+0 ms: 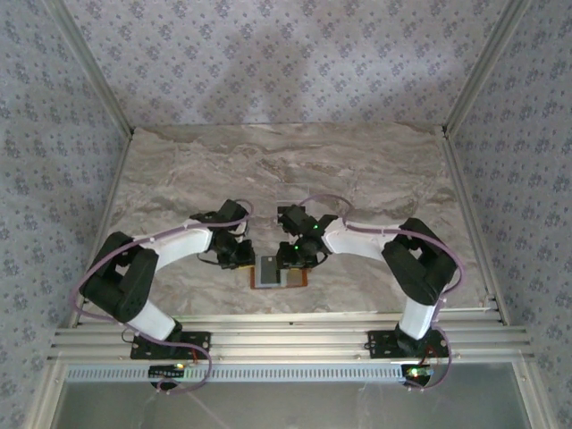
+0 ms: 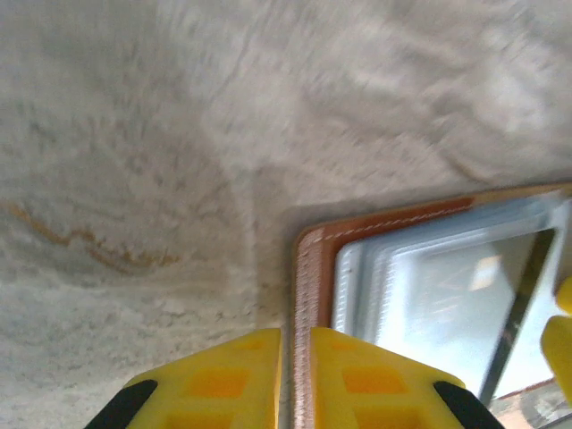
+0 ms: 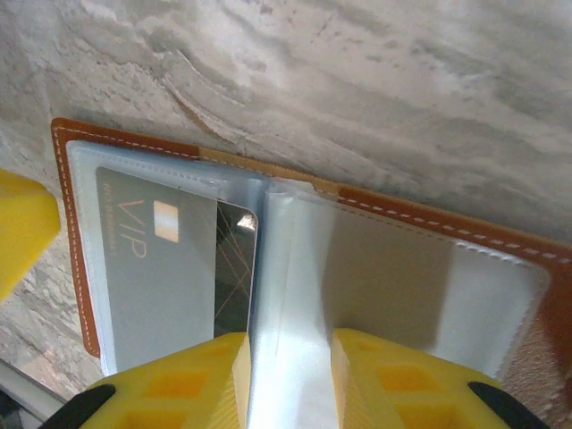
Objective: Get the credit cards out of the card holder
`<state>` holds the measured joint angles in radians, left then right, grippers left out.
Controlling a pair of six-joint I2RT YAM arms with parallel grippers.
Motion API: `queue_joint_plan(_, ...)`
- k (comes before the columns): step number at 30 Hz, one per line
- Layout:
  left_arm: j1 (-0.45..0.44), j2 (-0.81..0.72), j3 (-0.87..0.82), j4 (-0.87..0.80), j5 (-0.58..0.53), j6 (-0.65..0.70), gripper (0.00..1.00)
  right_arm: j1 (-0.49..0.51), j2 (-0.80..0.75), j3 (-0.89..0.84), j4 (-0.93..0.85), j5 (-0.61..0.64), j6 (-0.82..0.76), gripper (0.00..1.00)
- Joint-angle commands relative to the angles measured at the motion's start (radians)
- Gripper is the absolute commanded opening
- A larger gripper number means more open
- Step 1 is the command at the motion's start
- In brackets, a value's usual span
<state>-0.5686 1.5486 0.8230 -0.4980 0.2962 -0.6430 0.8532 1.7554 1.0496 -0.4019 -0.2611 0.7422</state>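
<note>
Left gripper (image 2: 295, 380) part open over card holder (image 2: 308, 268) leather edge; right gripper (image 3: 290, 375) part open around its floppy clear leaf. Credit cards (image 3: 156, 268) sleeved just left of right gripper: likely light, stiff, slick; best pinched by an edge.

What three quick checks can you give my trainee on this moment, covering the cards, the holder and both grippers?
1. True or false: the grey VIP card is already out of the card holder.
2. The left gripper is part open over: A) the holder's brown leather edge; B) a loose card; C) nothing.
3. What stands between the fingers of the right gripper?

Key:
1. False; it sits inside a pocket of the open holder.
2. A.
3. A clear sleeve of the holder, lifted up from the open pages.
</note>
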Motion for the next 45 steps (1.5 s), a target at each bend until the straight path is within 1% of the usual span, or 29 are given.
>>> queue_joint_plan(1, 0.005, -0.02, 0.051, -0.025, -0.022, 0.023, 0.16, 0.0, -0.064, 0.0, -0.042, 0.046, 0.028, 0.31)
queue_joint_plan(5, -0.005, -0.049, 0.058, -0.035, -0.001, 0.01, 0.17, -0.003, -0.083, -0.005, -0.005, 0.014, 0.035, 0.31)
queue_joint_plan(8, -0.02, -0.043, 0.055, -0.019, 0.045, -0.002, 0.16, -0.008, -0.081, -0.017, 0.035, -0.012, 0.052, 0.3)
queue_joint_plan(13, -0.046, -0.004, 0.05, 0.008, 0.084, -0.01, 0.11, -0.019, -0.051, -0.038, 0.09, -0.059, 0.072, 0.29)
queue_joint_plan(17, -0.05, 0.024, 0.029, 0.019, 0.077, -0.01, 0.07, -0.02, -0.035, -0.043, 0.097, -0.067, 0.077, 0.28)
queue_joint_plan(22, -0.05, 0.039, 0.001, 0.035, 0.072, -0.013, 0.07, -0.021, -0.03, -0.059, 0.113, -0.07, 0.078, 0.28)
queue_joint_plan(33, -0.05, 0.061, -0.05, 0.03, 0.037, -0.001, 0.06, -0.024, -0.013, -0.142, 0.285, -0.149, 0.095, 0.26)
queue_joint_plan(45, -0.05, 0.07, -0.052, 0.026, 0.027, -0.002, 0.06, -0.033, 0.003, -0.174, 0.373, -0.201, 0.118, 0.22)
